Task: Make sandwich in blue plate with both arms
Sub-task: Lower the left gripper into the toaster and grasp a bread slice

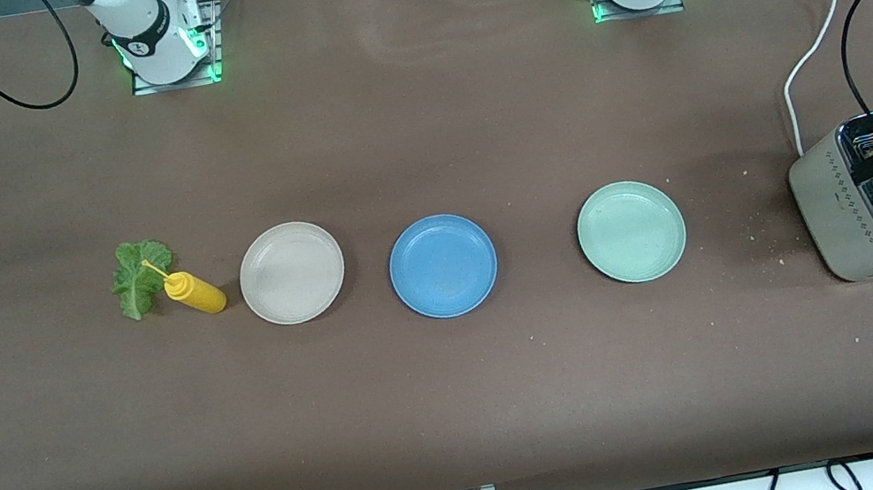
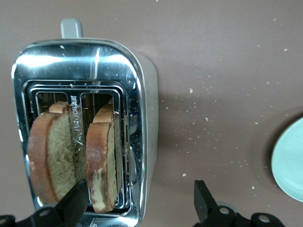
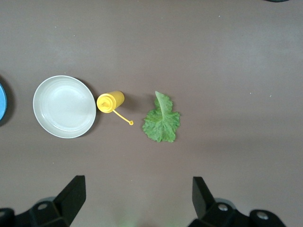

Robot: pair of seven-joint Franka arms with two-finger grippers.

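Observation:
The blue plate (image 1: 443, 265) lies bare at the middle of the table, and its rim also shows in the right wrist view (image 3: 2, 101). Two brown bread slices (image 2: 49, 161) (image 2: 102, 161) stand upright in the slots of a silver toaster (image 1: 851, 199) at the left arm's end. My left gripper (image 2: 139, 203) hangs open over the toaster. One finger (image 2: 75, 203) is between the slices and the other is over the table beside the toaster. The lettuce leaf (image 1: 139, 276) (image 3: 162, 120) lies flat at the right arm's end. My right gripper (image 3: 137, 196) is open and empty, high above the table near the leaf.
A yellow squeeze bottle (image 1: 195, 293) lies beside the lettuce. A beige plate (image 1: 291, 271) and a pale green plate (image 1: 631, 230) flank the blue one. The toaster's white cord (image 1: 811, 49) runs toward the left arm's base. Crumbs dot the table near the toaster.

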